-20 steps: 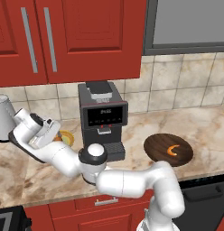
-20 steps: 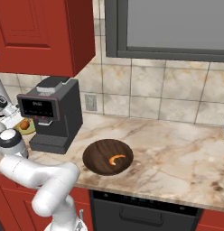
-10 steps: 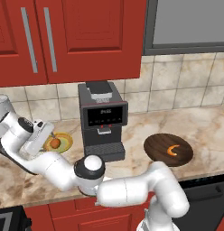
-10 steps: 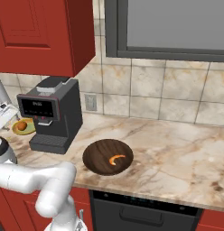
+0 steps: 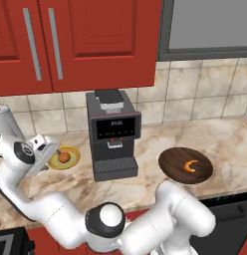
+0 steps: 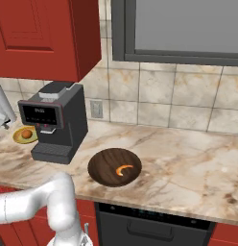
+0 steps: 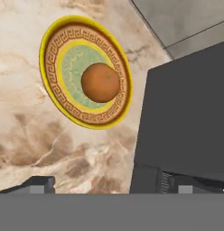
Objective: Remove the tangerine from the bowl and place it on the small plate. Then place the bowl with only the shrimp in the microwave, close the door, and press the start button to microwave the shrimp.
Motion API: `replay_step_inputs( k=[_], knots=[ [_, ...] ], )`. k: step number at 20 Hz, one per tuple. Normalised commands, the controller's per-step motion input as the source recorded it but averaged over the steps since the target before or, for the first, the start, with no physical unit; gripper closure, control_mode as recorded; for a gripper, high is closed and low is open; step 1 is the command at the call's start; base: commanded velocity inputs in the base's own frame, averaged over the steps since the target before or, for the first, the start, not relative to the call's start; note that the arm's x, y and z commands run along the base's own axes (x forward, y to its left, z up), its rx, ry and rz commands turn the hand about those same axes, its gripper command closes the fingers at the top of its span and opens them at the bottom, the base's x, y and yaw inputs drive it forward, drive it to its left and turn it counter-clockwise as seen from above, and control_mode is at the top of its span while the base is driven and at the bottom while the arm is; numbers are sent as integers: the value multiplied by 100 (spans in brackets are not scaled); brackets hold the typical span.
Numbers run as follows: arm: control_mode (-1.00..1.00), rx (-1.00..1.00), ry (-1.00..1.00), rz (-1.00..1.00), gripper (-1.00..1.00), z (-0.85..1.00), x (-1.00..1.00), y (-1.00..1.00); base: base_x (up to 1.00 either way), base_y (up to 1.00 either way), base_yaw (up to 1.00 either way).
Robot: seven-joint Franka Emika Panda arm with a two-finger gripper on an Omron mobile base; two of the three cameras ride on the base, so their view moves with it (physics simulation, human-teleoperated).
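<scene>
Hand view: jaws wide apart, nothing held

Gripper (image 5: 52, 152) hangs empty above the small plate (image 7: 53, 54), clear of the tangerine (image 7: 100, 82) lying off its centre. Coffee machine (image 5: 113, 133) stands just beside the plate. Well apart across bare marble counter (image 6: 188, 163), the shrimp (image 6: 123, 169) lies crosswise in the bowl (image 6: 104, 168)

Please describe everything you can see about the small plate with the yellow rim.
The small round plate with the yellow rim lies flat on the beige marbled counter, just left of the black coffee machine. Inside the rim runs a brown band with a key pattern, then a yellow ring and a pale green centre. It looks like glazed ceramic. The round orange tangerine sits off its centre. Nothing else touches it.
</scene>
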Motion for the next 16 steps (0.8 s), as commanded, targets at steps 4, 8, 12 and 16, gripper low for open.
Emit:
replay_step_inputs(
  k=[4, 8, 12, 16],
  knots=[
    [-100, 29, -31, -14, -100, 21, -100, -80, 0, 0, 0],
    [-100, 29, -21, -17, -100, 13, -88, -93, 0, 0, 0],
    [-100, 41, -15, -17, -100, 0, -78, -100, 0, 0, 0],
    [-100, 39, -14, -19, -100, 11, -83, -100, 0, 0, 0]
  ],
)
